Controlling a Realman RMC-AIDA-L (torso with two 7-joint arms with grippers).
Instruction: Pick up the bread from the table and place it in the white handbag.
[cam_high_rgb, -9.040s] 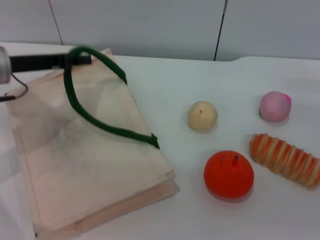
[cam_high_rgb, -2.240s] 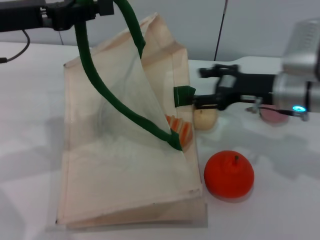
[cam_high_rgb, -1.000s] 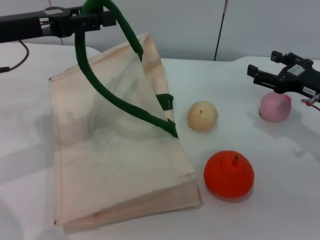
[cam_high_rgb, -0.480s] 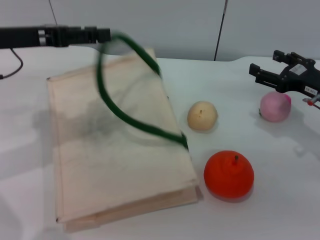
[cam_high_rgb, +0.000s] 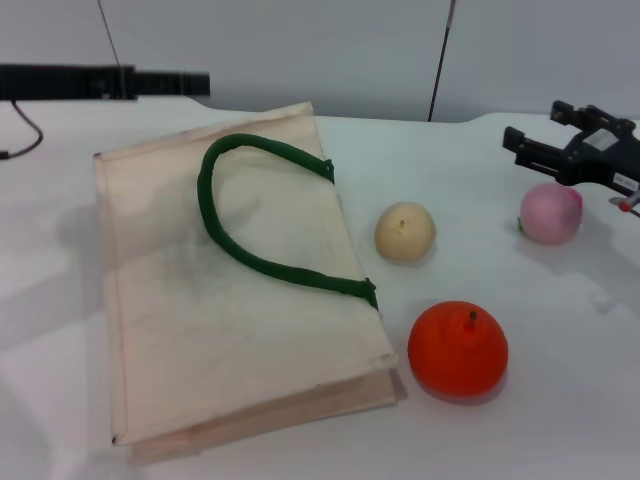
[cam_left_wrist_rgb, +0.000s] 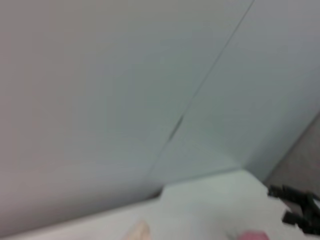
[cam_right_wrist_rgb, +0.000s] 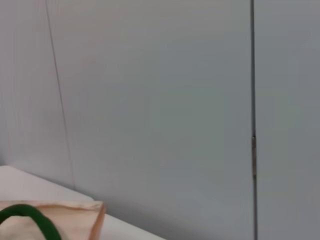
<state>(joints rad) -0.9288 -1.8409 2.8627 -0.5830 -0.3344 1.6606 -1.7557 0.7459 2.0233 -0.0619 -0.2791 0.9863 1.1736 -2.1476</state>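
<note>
The white handbag (cam_high_rgb: 230, 330) lies flat on the table with its dark green handle (cam_high_rgb: 262, 262) resting loose on top. A corner of it also shows in the right wrist view (cam_right_wrist_rgb: 82, 217). The bread is out of view. My left gripper (cam_high_rgb: 200, 82) hangs above the table behind the bag's far edge, open and holding nothing. My right gripper (cam_high_rgb: 535, 125) is open and empty at the far right, just above and behind the pink ball (cam_high_rgb: 550, 213).
A pale cream ball (cam_high_rgb: 405, 231) and an orange fruit (cam_high_rgb: 458, 348) sit right of the bag. The right gripper shows far off in the left wrist view (cam_left_wrist_rgb: 300, 212). A grey wall runs behind the table.
The left gripper let go of the green handle; the handle fell and the raised bag collapsed flat. The right arm has moved away to the right.
</note>
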